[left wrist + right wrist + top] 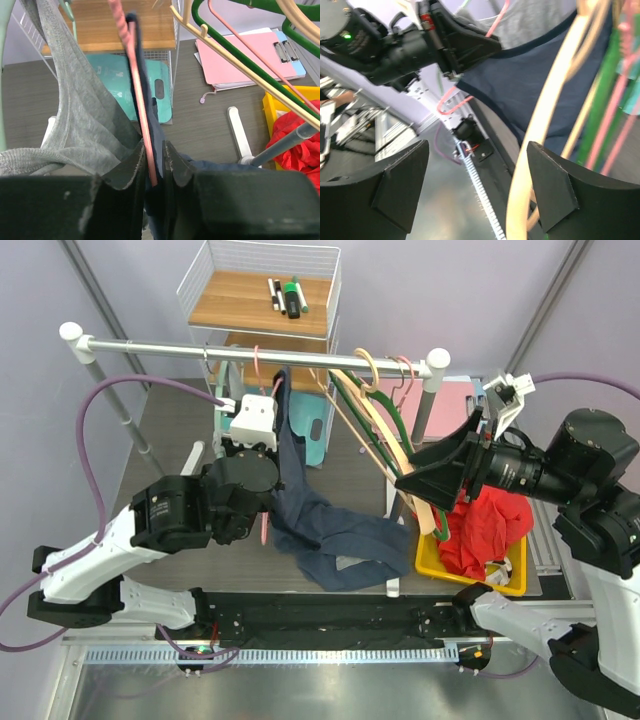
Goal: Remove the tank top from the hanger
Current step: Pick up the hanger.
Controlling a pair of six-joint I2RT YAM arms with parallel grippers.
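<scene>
Navy tank top hangs from a pink hanger on the rail, hem pooled on the table. Left gripper pinches fabric and hanger together; right gripper gapes empty. Likely soft, light, limp: best held by 1 strap.

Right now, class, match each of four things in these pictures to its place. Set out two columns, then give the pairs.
1 navy tank top
2 red cloth
3 pink clipboard
4 markers

A on the wooden shelf
B in the yellow bin
C flat on the table
D hanging on the pink hanger

Pairs: 1-D, 2-B, 3-C, 4-A.
</scene>
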